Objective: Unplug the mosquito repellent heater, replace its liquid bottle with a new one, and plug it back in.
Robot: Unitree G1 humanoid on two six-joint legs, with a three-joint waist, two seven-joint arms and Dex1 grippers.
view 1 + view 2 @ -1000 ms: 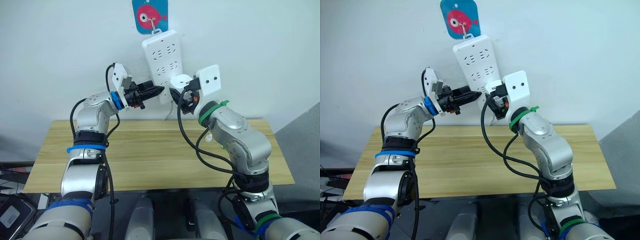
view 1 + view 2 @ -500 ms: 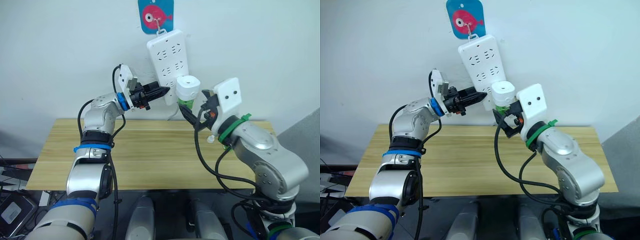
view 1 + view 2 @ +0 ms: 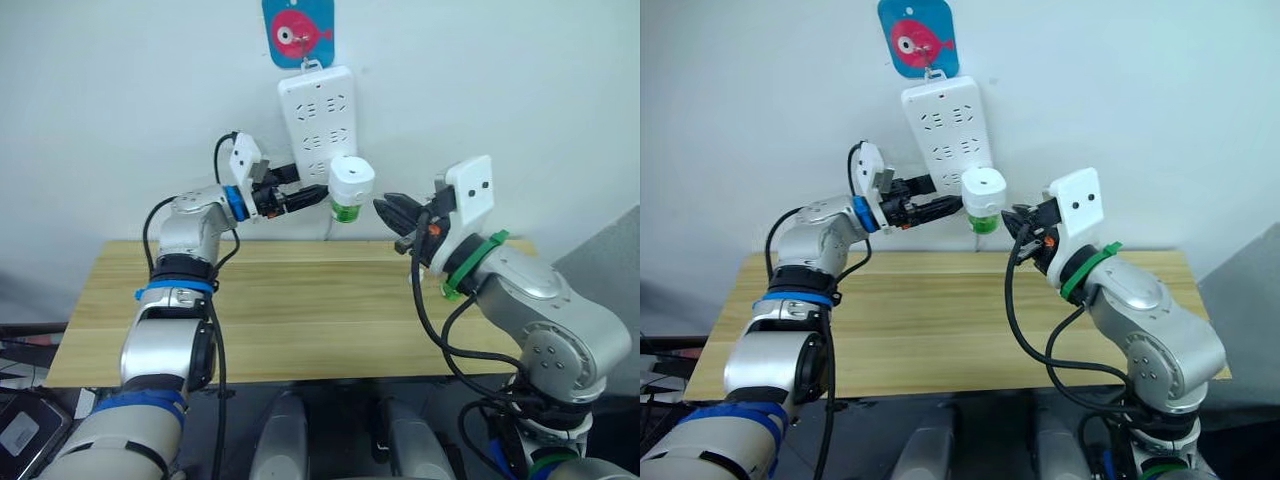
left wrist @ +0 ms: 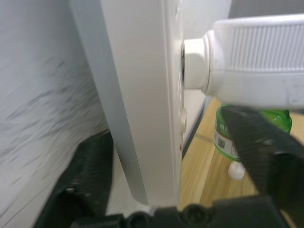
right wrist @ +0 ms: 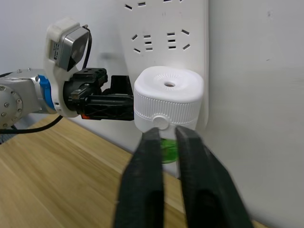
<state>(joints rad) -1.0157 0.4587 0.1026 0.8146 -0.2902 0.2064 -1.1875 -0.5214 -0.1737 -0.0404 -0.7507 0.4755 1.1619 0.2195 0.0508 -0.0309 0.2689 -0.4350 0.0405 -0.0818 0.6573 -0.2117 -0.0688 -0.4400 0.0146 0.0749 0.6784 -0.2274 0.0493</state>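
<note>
The white mosquito repellent heater [image 3: 352, 180] is plugged into the lower part of the white power strip [image 3: 318, 110] on the wall. A green liquid bottle [image 3: 347, 212] hangs under it; whether this is the new one I cannot tell. My left gripper [image 3: 308, 192] is open at the strip's lower left edge. In the left wrist view its fingers [image 4: 266, 156] straddle the strip [image 4: 142, 95], one behind it and one below the heater [image 4: 256, 66]. My right gripper [image 3: 384, 205] is shut, empty, a short way right of the heater and pointing at it [image 5: 168, 97].
The power strip hangs from a hook on a blue fish sticker [image 3: 298, 30]. A wooden table [image 3: 300, 320] stands below against the white wall. A small white cap-like piece [image 4: 235, 169] lies on it below and to the right of the heater.
My right gripper let go of the heater, drew back to the right and shut. My left gripper opened around the power strip's edge. The heater now sits plugged in, and the camera shifted.
</note>
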